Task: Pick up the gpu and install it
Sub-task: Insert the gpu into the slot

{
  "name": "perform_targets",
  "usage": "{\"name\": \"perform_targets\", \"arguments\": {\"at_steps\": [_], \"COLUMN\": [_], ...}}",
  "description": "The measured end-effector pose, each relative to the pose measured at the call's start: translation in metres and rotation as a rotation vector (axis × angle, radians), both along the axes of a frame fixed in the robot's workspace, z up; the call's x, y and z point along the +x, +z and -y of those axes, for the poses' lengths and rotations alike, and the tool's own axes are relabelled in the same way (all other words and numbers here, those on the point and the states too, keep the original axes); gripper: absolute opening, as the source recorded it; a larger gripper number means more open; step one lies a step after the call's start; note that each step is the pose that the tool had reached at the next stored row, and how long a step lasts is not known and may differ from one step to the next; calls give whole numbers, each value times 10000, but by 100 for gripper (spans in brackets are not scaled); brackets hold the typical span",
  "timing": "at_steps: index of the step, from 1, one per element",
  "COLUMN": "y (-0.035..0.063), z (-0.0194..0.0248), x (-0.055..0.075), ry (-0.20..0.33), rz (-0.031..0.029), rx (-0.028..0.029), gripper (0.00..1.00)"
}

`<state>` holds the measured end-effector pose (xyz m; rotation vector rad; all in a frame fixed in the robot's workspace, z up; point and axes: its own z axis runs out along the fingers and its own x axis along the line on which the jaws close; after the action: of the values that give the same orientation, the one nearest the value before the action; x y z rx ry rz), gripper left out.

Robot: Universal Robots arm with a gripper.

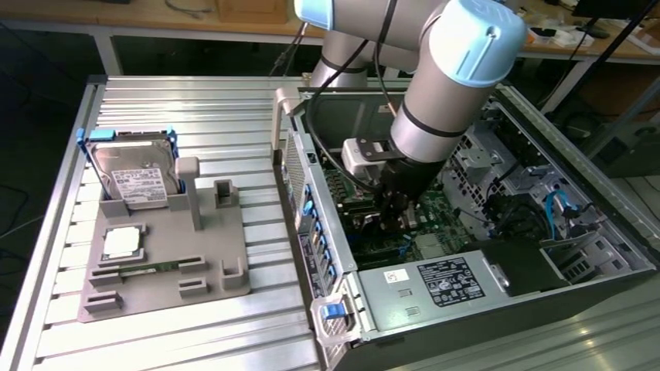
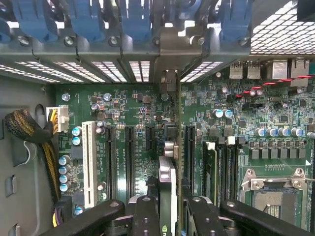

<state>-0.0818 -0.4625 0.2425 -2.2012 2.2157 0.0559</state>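
Black claw point(image 2: 167, 211) fingers point(image 2: 146, 216) fill the near edge of my wrist view, clamped on the gpu point(image 2: 167, 189), which I see edge-on as a thin pale strip running up from between them. Most of the card is cut off behind the fingers, so I cannot make out its face. Its far end sits over the green motherboard point(image 2: 138, 118), lined up along the dark expansion slots point(image 2: 129, 157), with the white slot point(image 2: 89, 164) further off to one side. Whether the card's edge already touches a slot I cannot tell. Beyond it I see the rear slot grilles and blue retention clips point(image 2: 135, 19) of the computer case point(image 1: 495, 255).

In the exterior view the arm point(image 1: 443, 100) reaches down into the open case, and the claw point(image 1: 394, 220) is deep among the boards, largely hidden by the wrist. On the exterior view's left, on the ribbed metal counter point(image 1: 185, 325), a grey fixture tray point(image 1: 165, 270) carries the hard drive point(image 1: 134, 174) standing upright in its blue frame and a processor chip point(image 1: 122, 243) lying flat.
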Motion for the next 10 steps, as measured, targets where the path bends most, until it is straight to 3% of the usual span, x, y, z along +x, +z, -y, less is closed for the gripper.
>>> {"name": "perform_targets", "arguments": {"at_steps": [10], "y": [-91], "z": [-1], "x": [-35], "ry": [-2], "rz": [49], "rx": [-7], "gripper": [27]}}
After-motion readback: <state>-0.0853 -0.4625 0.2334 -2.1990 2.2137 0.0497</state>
